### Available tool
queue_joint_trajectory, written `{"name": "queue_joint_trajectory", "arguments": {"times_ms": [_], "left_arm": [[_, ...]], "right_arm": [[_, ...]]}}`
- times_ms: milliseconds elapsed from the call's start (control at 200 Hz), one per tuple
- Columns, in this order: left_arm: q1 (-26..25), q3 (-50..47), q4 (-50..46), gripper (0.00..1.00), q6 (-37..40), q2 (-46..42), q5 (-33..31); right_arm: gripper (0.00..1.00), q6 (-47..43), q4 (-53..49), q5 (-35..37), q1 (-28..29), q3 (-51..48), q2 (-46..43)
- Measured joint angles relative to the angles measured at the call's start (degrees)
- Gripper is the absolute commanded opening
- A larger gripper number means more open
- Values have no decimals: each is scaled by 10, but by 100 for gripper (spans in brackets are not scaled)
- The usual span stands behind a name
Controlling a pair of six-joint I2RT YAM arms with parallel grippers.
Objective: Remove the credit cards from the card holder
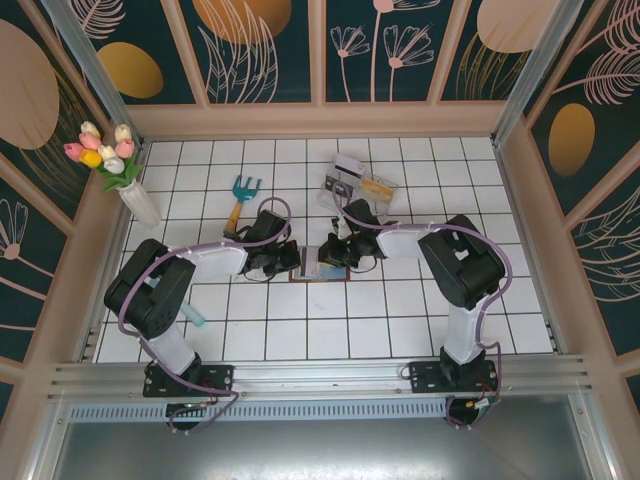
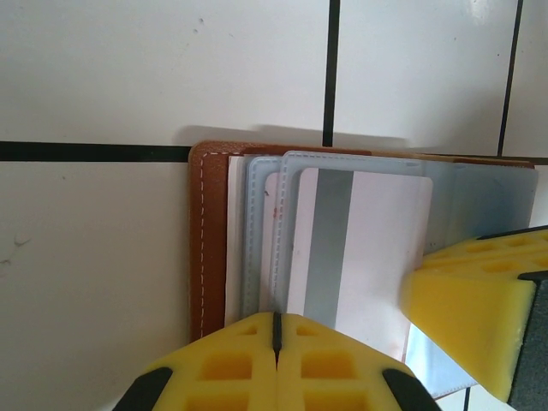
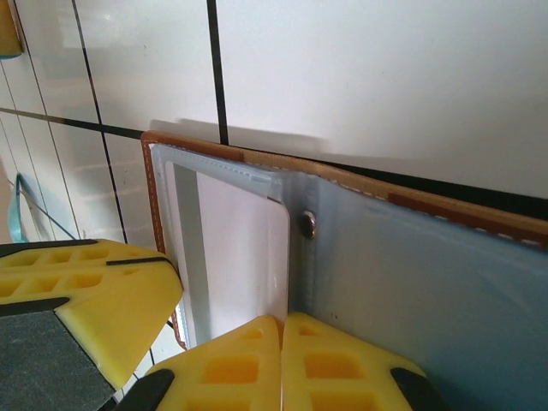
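- Reddish-brown leather, the card holder (image 1: 325, 273) lies open and flat near the middle of the white-tiled desk (image 1: 300, 330). It sits between the two wrists, with its blue-grey pockets facing up.
- A white card (image 2: 377, 248) with a grey stripe sits at those pockets. Yellow fingers hide its near end, so I cannot tell how far out it is.
- My judgement is that the task is unfinished, as at least this card has to come clear. Far and slightly right, well apart from the holder, a yellowish card (image 1: 378, 188) lies at a clear plastic box (image 1: 352, 192). It looks like one that is already out.
- The left pincer (image 2: 276, 342) has its jaws closed tight together, with the tips down on the holder's edge just beside the stitched leather border. It seems to pin the holder rather than grip it, though I cannot tell whether anything thin lies between the jaws.
- The right pincer (image 3: 281, 360) also has its jaws closed. The tips meet at the card's long edge, near a small metal stud (image 3: 308, 224). It may be pinching the card, but that is not plain.
- In the top view the holder's open spread runs left to right. The card lies flat, its long axis and stripe parallel to the stitched border, with a rounded short end pointing away from the left pincer.
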Motion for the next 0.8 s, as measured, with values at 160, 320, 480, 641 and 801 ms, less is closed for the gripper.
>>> {"name": "queue_joint_trajectory", "arguments": {"times_ms": [160,320,480,641,801], "left_arm": [[0,0,0,0,0,0,-6],[0,0,0,0,0,0,-8],[0,0,0,0,0,0,-8],[0,2,-2,0,0,0,-7],[0,11,-14,3,0,0,-7]], "right_arm": [[7,-5,-1,1,-5,-9,-9],[7,-19,-15,6,-24,-30,-35],[7,-35,-23,2,-35,-45,-52],[4,-46,-18,-11,-49,-67,-76],[2,-57,-4,-35,-74,-99,-111]]}}
